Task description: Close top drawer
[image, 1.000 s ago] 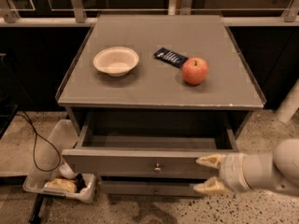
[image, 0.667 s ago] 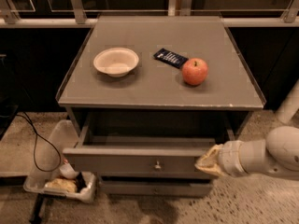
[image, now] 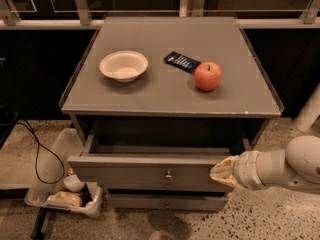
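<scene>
Grey cabinet filling the middle of the view, flat top with low raised rims along both sides. Speckled floor beneath, from 4 to 8 o'clock.

Just under the cabinet top, at 6 o'clock from centre: the top drawer, wide, shallow and grey, standing partly open. Front panel well forward of the cabinet face, dark hollow visible behind. Directly below, a narrower lower drawer front, set further back.

White robot arm entering at the lower right edge, about 4 o'clock, reaching left toward the drawer.

Clear plastic bin on the floor at 8 o'clock, just beside the cabinet's left side, holding a few pale items too unclear to name. Black cable looping down over the bin.

On the cabinet top: pale round bowl at 10 o'clock, upright. Red apple at 1 o'clock, well apart from the bowl. Dark flat packet just beside the apple, at 10 o'clock from the fruit, contact hard to judge.

Gripper at the arm's end, 5 o'clock in the view, tan fingers drawn together into 1 blunt tip, set against the right end of the drawer's front panel. Drawer stretching away at 9 o'clock from the gripper, panel and tip touching.

1 small round metal knob at the panel's centre, also at 9 o'clock from the gripper, apart from the tip.
</scene>
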`<state>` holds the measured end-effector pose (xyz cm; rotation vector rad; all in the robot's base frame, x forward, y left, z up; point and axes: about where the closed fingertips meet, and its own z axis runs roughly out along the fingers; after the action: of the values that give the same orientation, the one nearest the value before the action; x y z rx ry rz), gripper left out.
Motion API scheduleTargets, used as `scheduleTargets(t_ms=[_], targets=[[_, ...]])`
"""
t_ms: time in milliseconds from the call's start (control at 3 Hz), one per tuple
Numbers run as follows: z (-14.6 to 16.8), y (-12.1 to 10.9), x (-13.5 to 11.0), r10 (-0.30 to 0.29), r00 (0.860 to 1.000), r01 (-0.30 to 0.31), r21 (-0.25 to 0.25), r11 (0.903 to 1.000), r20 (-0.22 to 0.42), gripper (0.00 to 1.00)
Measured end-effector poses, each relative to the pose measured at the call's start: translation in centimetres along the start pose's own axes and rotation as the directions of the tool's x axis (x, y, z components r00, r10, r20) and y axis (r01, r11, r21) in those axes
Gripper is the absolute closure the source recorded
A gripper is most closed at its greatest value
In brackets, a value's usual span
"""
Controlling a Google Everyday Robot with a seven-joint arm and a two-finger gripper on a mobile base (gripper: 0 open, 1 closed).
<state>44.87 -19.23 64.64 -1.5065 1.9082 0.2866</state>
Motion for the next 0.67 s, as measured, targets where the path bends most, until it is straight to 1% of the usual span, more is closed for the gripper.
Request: scheduleTargets(t_ms=[667], targets=[[0.00,0.00,0.00,0.000,1.000,0.000,0.000,1.0000,0.000,0.38]])
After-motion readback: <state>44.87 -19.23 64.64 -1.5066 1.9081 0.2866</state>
